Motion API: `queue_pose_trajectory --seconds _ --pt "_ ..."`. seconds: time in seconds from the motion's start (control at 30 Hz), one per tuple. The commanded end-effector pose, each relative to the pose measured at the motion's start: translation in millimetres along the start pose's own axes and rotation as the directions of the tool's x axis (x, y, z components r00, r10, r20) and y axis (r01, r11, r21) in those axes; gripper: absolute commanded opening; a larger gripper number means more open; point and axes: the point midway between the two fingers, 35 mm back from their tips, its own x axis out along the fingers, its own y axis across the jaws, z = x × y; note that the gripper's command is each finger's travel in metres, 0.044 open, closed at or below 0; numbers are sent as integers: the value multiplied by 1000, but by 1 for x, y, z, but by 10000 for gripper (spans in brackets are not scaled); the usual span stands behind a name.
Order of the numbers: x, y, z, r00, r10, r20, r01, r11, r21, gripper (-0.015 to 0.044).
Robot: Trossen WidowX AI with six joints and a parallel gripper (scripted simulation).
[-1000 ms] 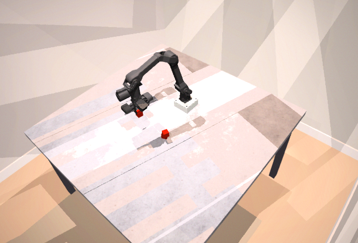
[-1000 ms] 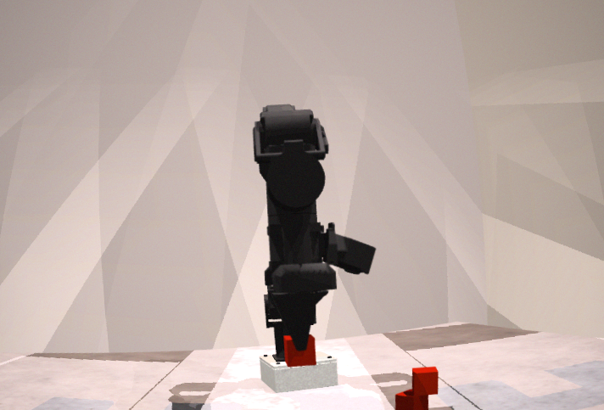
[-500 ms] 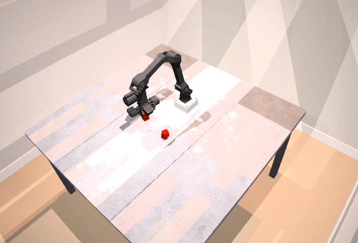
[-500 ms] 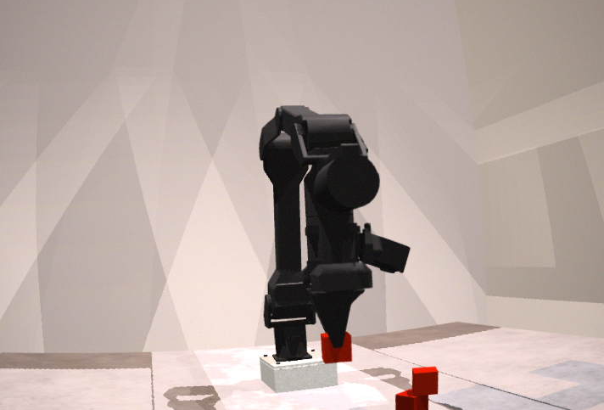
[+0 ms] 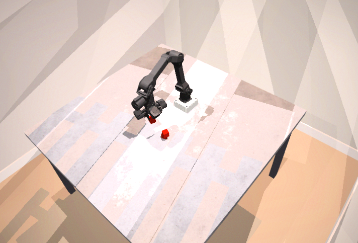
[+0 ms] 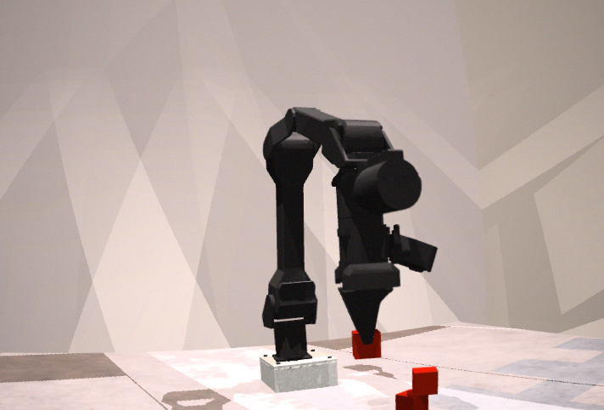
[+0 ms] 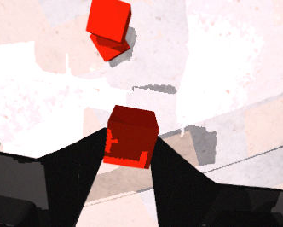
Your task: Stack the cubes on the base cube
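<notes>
Pale patchy table (image 5: 237,159) under gripper (image 7: 131,147) holding, seemingly aloft, red cube (image 7: 131,138).

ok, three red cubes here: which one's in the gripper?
The lone red cube pinched between the gripper fingers, off the table. The other two form a stack: the upper cube caps a corner of the base cube.

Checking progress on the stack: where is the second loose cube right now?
In the wrist view the second loose cube sits clamped in the gripper, off the table, short of the base cube already capped by the first cube.
</notes>
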Motion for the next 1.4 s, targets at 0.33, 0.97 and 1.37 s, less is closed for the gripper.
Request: queue_pose_trajectory --seconds 0.33,0.97,1.37 --pt "3 28 32 1000 3 6 -3 998 63 105" --pt "33 43 44 1000 5 7 -5 996 93 105" --pt "35 43 44 1000 5 7 -5 996 93 105"
